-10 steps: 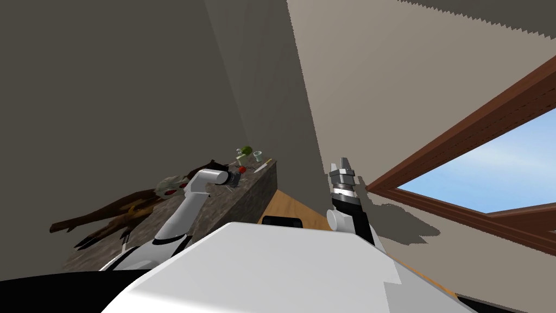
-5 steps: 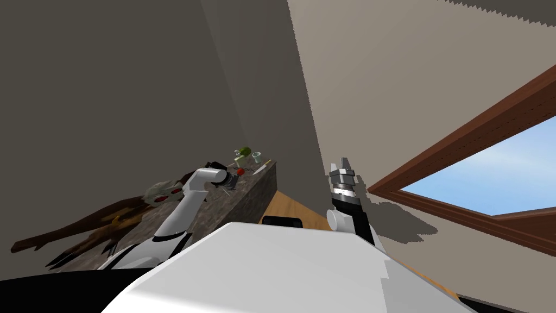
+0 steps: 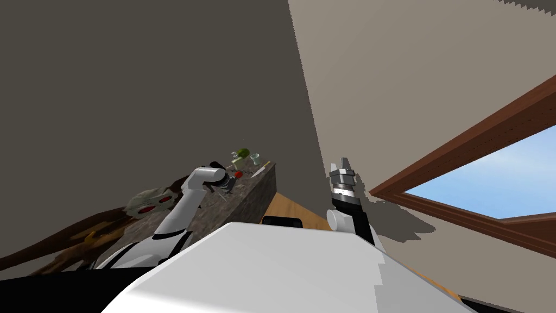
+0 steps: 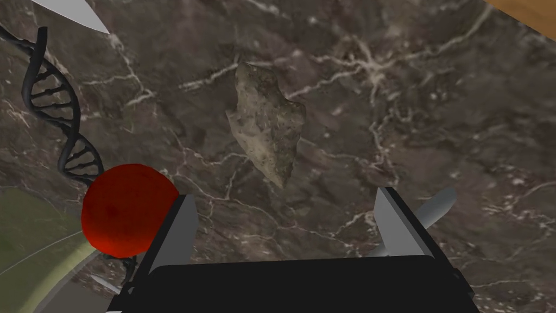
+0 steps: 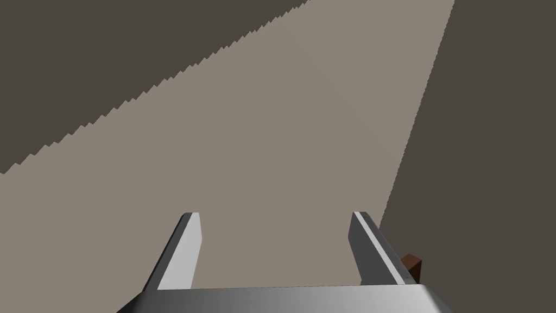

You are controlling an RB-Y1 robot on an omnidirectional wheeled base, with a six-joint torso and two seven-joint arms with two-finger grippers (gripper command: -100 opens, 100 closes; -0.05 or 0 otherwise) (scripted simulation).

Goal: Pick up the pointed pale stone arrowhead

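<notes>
Left hand (image 4: 285,194) spread wide, empty, over arrowhead (image 4: 266,125).

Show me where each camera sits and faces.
Head view: on the head, steeply down at a dark marbled counter; left arm, right arm show.
Left wrist view: on that wrist, facing the arrowhead ahead of its open jaws.
Right wrist view: on that wrist, facing a wall; jaws open.
Shared by head and left wrist: the red ball.

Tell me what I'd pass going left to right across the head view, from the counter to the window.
Brown branch-like thing → pale skull-like object with red patches → left gripper → pale cup → right gripper → brown window frame.
</notes>
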